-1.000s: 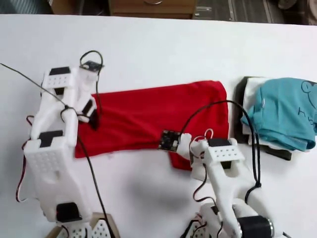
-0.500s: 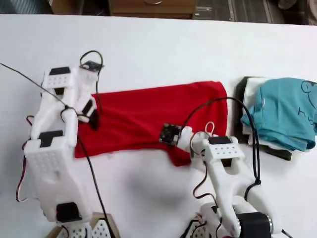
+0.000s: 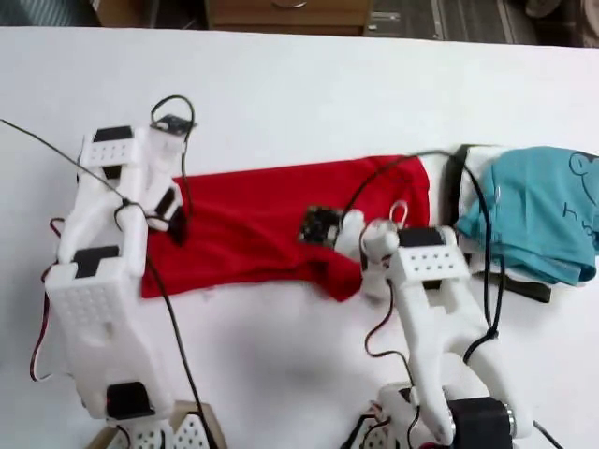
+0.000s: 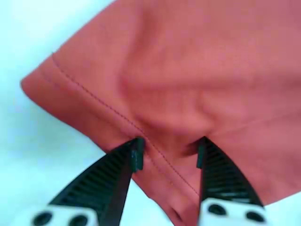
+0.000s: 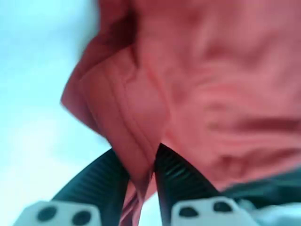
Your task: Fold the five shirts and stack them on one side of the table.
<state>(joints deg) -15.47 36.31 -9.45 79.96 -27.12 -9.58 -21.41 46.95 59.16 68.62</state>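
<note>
The red shirt [image 3: 271,220] lies across the middle of the worktop [image 3: 281,94], running from 9 o'clock towards 3 o'clock. At the 3 o'clock edge sits the stack of folded shirts [image 3: 487,257], with a teal shirt [image 3: 538,210] on top.

The right tool [image 5: 141,162] is pressed together on a layered hem at the red shirt's 5 o'clock corner. The bite looks shallow, just at the hem's edge. If that corner is carried any way over the shirt, the cloth could slide out or only some of the layers could come along. Either would probably leave a crooked fold.

The left tool [image 4: 169,153] stands spread at the 9 o'clock end, its tips on the cloth either side of a raised pucker beside the stitched hem. It does not appear to clamp anything. A firm pull from the other end would likely drag the whole shirt across the worktop rather than fold it.

The right arm and its black cable [image 3: 482,253] sit close against the stack. A sweep towards 3 o'clock could catch the teal shirt and pull the stack apart.
</note>
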